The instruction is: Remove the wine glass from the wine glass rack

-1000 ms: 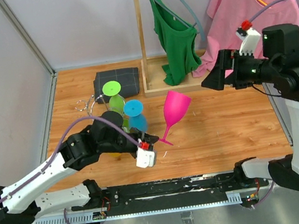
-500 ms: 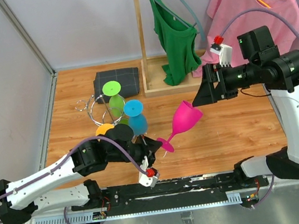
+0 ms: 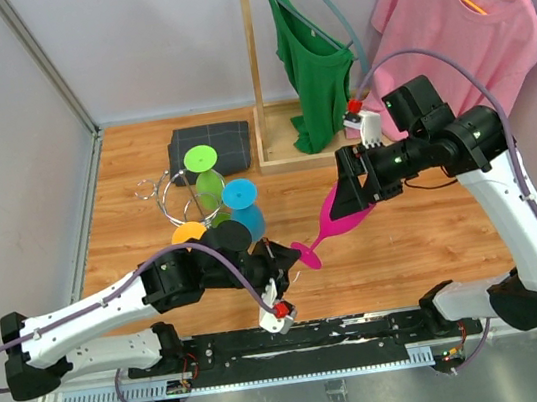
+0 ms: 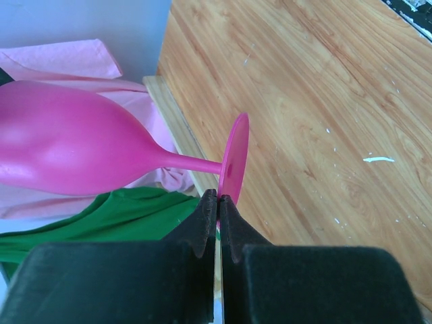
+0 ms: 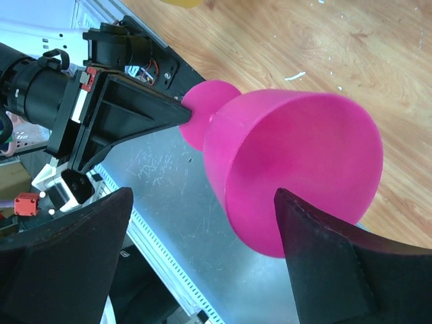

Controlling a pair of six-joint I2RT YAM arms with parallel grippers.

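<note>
Two tools on magenta plastic wine glass (image 3: 335, 219), mid-frame: my left tool (image 4: 217, 202) pinches foot, glass clear of silver wire rack (image 3: 152, 188); right tool (image 5: 202, 196) spread astride one wall of bowl, likely for handover.

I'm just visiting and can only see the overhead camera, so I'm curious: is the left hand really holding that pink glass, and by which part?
Observer: Yes. Its wrist camera shows the left hand shut on the rim of the foot of the glass, pinching the disc edge-on.
Visitor: And the right hand, is it gripping the bowl?
Observer: Not by its wrist camera. The right hand is open, with one finger at the open mouth of the bowl and the other outside it. A gap shows beside that finger; at the other I cannot tell.
</note>
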